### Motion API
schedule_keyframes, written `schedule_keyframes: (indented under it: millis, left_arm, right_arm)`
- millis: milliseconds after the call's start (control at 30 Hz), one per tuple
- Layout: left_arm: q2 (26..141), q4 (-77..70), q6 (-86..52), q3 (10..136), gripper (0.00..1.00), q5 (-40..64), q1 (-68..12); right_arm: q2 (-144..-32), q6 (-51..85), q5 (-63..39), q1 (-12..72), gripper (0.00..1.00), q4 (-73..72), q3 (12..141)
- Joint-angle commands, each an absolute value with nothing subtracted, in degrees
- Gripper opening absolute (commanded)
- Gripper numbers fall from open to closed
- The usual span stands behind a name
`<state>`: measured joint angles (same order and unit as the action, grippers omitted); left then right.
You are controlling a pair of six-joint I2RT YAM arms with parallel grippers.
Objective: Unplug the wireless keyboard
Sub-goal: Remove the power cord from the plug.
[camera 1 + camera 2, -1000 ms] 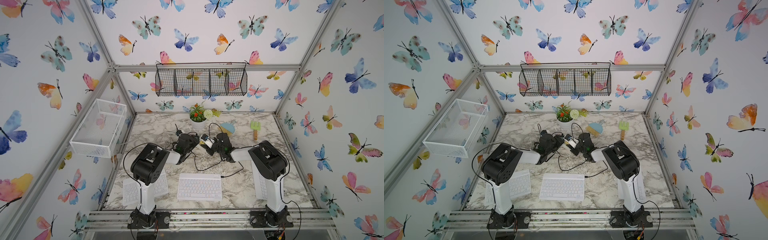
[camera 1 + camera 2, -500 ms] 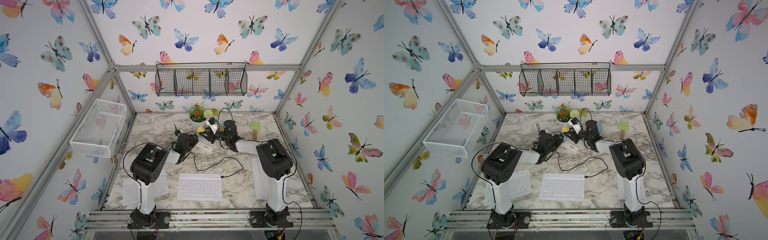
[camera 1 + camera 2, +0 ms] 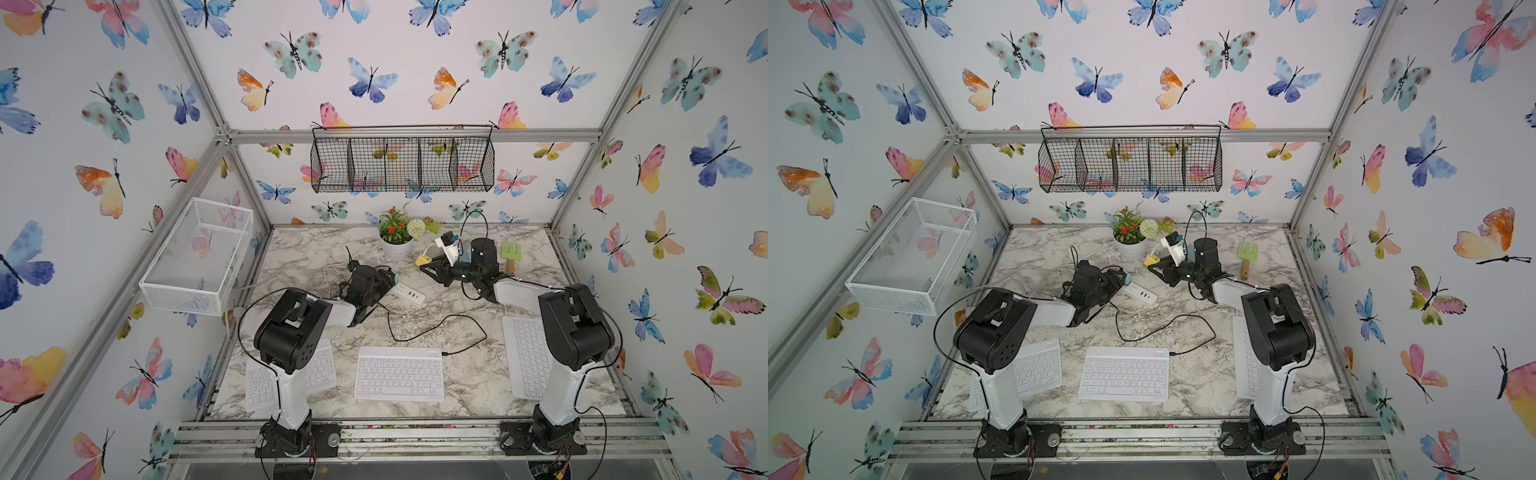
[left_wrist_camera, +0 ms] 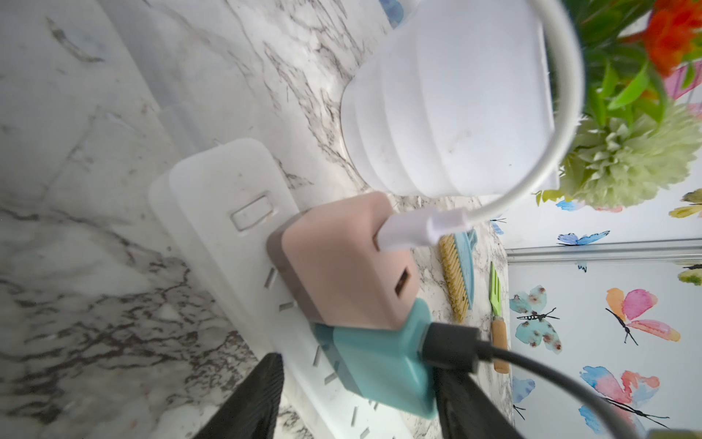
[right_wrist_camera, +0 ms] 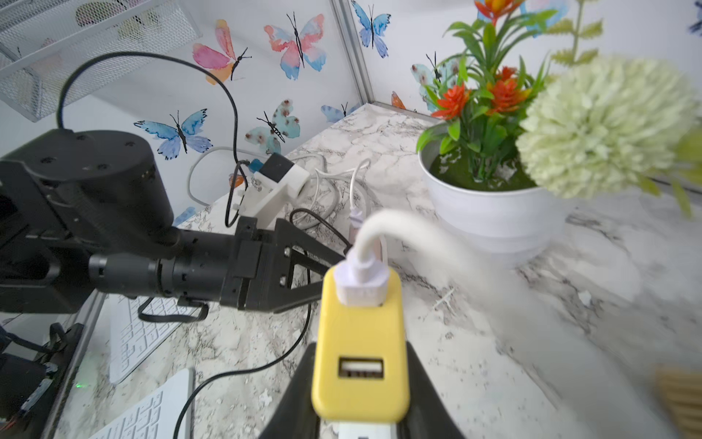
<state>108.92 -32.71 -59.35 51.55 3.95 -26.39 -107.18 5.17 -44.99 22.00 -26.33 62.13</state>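
Gripping the yellow charger [image 5: 361,323], the right gripper [image 5: 361,351] hangs well beyond the wireless keyboard [image 3: 399,374].

1. wireless keyboard [image 3: 399,374]: white; keys tinted pastel pink, orange, blue.
2. desk [image 3: 469,374]: white marble, grey veining.
3. yellow adapter [image 5: 361,334], white cable [image 5: 370,232]; pink adapter [image 4: 338,262]; teal adapter [image 4: 380,372], black cable [image 4: 532,361].
4. walls [image 3: 399,50]: multicoloured butterflies on white.

Both top views look down over the whole table [image 3: 469,386]; wrist views sit close.
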Motion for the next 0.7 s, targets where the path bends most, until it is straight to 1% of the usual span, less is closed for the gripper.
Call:
schedule_keyframes:
  millis: [0, 100, 200, 333, 533, 667]
  left_arm:
    - [106.01, -26.96, -52.5, 52.0, 0.68, 8.25, -26.25]
    - [104.65, -26.72, -46.37, 53.83, 0.7, 11.66, -26.52]
    - [103.81, -31.24, -42.81, 53.86, 0.73, 17.29, -26.45]
    - [104.43, -39.17, -39.82, 54.77, 0.77, 29.15, -26.35]
    - [107.24, -58.24, -43.13, 53.45, 0.78, 43.98, -26.21]
    - [109.79, -74.26, -50.11, 52.12, 0.79, 49.58, -26.31]
  right_arm:
    - [-104.68, 6.78, -47.63, 21.58, 0.22, -21.83, 59.34]
    - [-103.01, 6.19, -48.22, 20.19, 0.22, -18.23, 57.49]
    - [-101.14, 6.87, -49.82, 18.71, 0.22, -16.53, 55.61]
    - [-98.27, 7.38, -54.73, 17.13, 0.22, -17.19, 52.82]
    - [-95.11, 8.13, -60.85, 14.7, 0.22, -16.97, 51.37]
    - [-93.83, 9.39, -63.16, 14.02, 0.22, -17.38, 50.81]
